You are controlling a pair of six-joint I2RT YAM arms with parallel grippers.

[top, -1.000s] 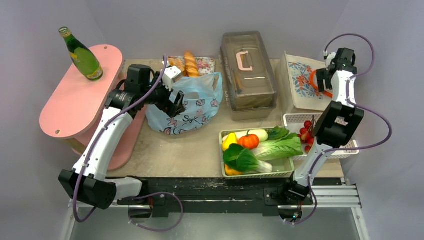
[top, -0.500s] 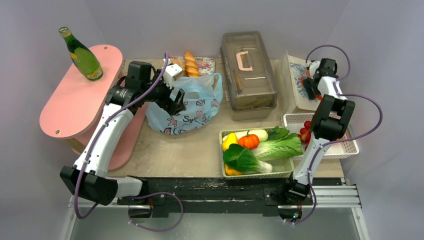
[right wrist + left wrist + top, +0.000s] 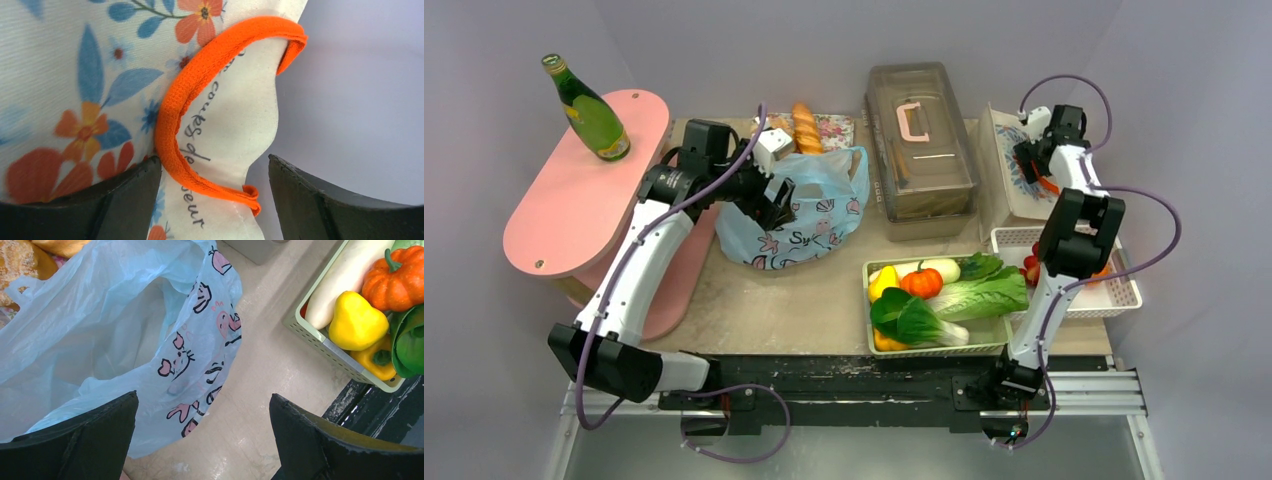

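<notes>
My left gripper [image 3: 776,203] hangs open over the left side of a pale blue plastic bag [image 3: 814,225] printed with pink seashells and starfish. In the left wrist view the bag [image 3: 115,335] lies under the left finger, and bare tabletop shows between the tips of the gripper [image 3: 205,440]. My right gripper [image 3: 1031,160] is at the back right over a cream floral tote bag [image 3: 1007,197]. In the right wrist view the gripper [image 3: 215,200] stands open, straddling the tote's [image 3: 75,75] orange handle [image 3: 192,95] and top corner without closing on them.
A green bottle [image 3: 589,110] stands on a pink stand [image 3: 574,200]. Bread [image 3: 805,127] lies behind the plastic bag. A clear lidded box [image 3: 921,135] sits at back centre. A green basket [image 3: 986,344] holds vegetables, and a white basket [image 3: 1114,295] holds red fruit.
The right wrist swung left and down over the tote, bringing its gripper over the bag's orange handle. The left arm shifted only slightly, staying above the plastic bag.
</notes>
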